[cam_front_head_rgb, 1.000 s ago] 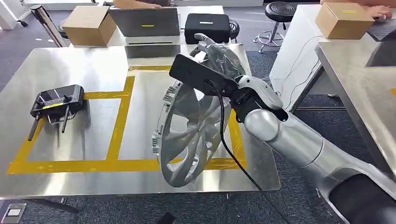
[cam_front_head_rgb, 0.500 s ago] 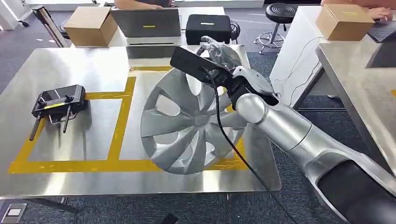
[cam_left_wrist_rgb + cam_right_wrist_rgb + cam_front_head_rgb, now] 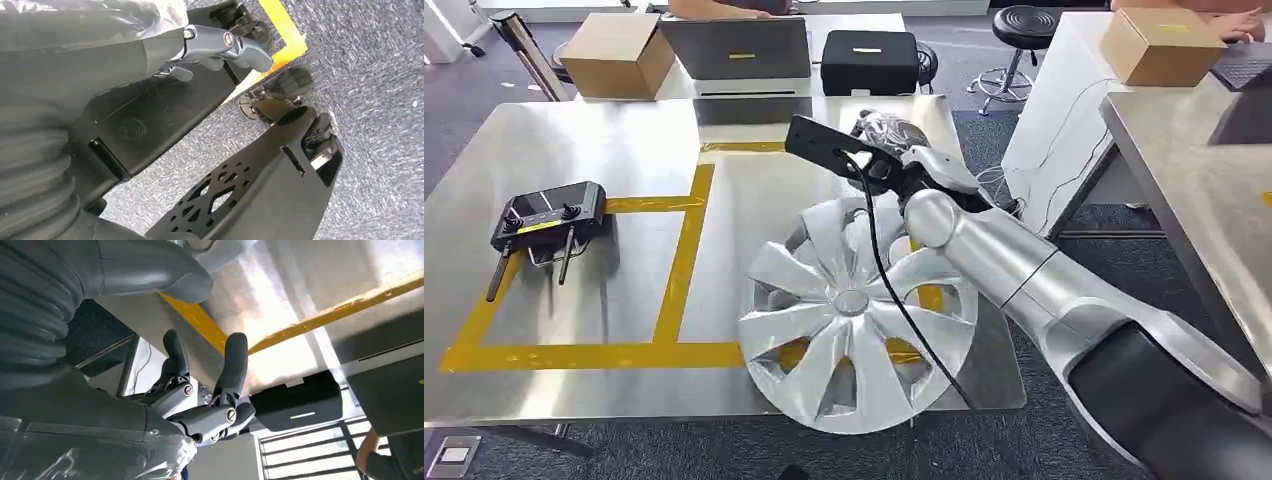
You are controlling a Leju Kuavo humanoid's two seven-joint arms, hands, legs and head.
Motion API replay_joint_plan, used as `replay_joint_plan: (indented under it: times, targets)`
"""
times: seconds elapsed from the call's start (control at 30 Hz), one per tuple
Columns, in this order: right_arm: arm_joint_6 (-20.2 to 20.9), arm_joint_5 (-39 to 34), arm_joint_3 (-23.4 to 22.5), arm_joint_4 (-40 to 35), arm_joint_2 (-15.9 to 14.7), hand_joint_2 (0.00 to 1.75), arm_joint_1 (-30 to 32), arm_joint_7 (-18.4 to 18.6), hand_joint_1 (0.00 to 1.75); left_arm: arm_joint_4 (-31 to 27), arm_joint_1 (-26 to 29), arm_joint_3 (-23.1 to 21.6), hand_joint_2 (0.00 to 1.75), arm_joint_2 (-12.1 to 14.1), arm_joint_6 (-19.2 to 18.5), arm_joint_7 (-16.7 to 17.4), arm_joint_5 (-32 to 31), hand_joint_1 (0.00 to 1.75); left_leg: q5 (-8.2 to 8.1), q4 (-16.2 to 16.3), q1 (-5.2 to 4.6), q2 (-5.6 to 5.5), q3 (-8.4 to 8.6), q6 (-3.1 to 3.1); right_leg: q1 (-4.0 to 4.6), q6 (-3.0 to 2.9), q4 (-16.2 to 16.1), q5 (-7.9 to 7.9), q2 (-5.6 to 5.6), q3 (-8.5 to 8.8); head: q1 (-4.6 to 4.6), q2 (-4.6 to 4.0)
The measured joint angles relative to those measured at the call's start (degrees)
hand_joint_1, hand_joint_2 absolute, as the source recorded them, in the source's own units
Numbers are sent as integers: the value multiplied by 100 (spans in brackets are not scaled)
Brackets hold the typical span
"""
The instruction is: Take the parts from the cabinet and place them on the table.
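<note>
Head view, left to right. A black remote controller rests on the left part of the steel table, inside a yellow tape outline. Right of it lies the silver wheel cover, face up and still settling onto the table near the front edge, overlapping the tape of the right-hand rectangle (part of its rim appears to overhang the table edge). Beyond the cover, over the table, is the right hand on its silver arm; in the right wrist view the hand's fingers are spread apart with nothing between them, so it is released and holds nothing. The left hand hangs beside the robot's body above the floor; its fingers look curled, but whether it is clenched cannot be told.

Judgement: the placing step looks nearly complete. To finish well, the hand should lift straight away from the cover, avoiding any snag of the wrist cable on the spokes, since a tug could drag the overhanging cover off the edge.
</note>
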Motion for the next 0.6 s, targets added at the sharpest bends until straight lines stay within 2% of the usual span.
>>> replay_joint_plan:
  times: [0.3,0.6]
  targets:
    - [-133,-9,155,395,330,175,-187,-418,175,37,8,0,175,-7,-7,-2,0,0,1,0,0,1,0,0,0,0,0,1,1,0,0,0]
    - [-243,7,238,428,535,175,-309,-516,175,46,5,0,175,-7,-9,-33,2,0,1,0,0,1,1,0,0,1,0,1,1,1,2,0]
